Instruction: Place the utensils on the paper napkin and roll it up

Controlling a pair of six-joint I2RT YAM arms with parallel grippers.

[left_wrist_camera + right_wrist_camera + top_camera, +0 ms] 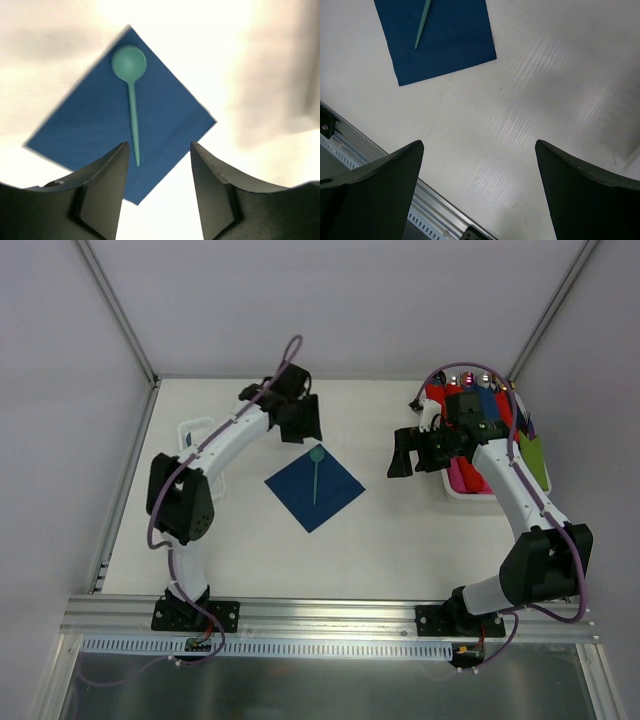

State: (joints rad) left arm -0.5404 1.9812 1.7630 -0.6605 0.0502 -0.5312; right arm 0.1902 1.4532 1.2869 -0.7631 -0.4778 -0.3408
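- One teal spoon (316, 470) lies flat on the navy napkin (338, 490), spread on the counter (400, 540).
- Left fingers (107, 175) hover above it, released, empty.
- Right fingers (385, 180) spread wide, holding nothing.

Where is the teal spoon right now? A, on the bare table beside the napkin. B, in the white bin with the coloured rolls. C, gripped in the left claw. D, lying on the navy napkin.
D: the teal spoon lies flat on the navy napkin, and the left claw is open with nothing between its fingers.
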